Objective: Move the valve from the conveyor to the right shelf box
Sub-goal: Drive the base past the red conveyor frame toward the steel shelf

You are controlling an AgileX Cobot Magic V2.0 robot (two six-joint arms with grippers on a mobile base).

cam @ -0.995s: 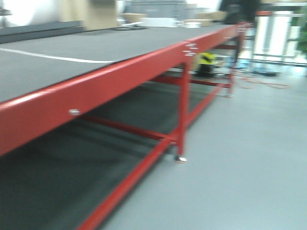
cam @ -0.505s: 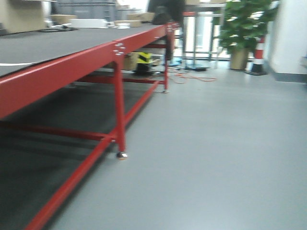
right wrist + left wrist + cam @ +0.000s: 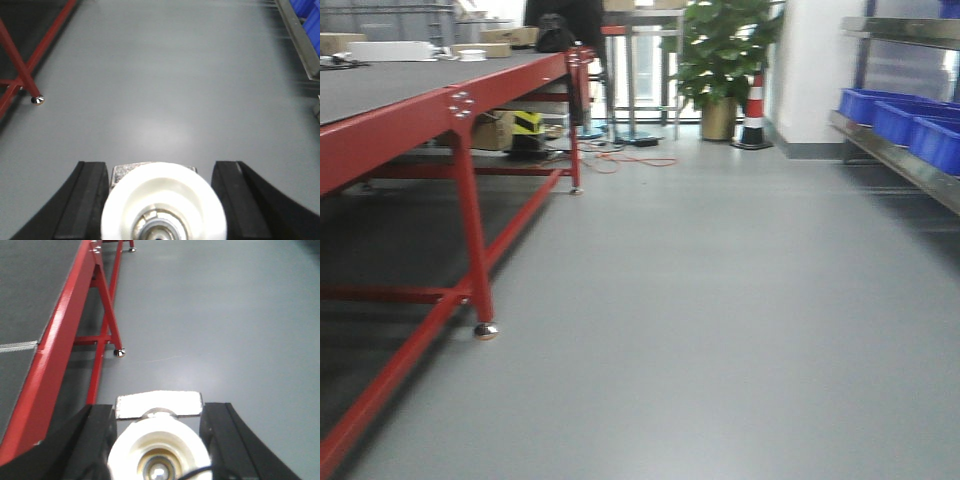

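The left hand [image 3: 159,410] is clenched on a white round valve [image 3: 159,442] with a metal hub, its black fingers [image 3: 97,440] pressed against either side. The wide dark grey belt conveyor [image 3: 25,295] on its red steel frame runs along that hand's left, above the smooth grey floor [image 3: 225,315]. The right hand [image 3: 160,167] grips a second white round valve [image 3: 164,200] in the same way, and the grey metal shelf [image 3: 298,37] carrying blue plastic bins [image 3: 312,20] lies ahead and to its right, well apart from it.
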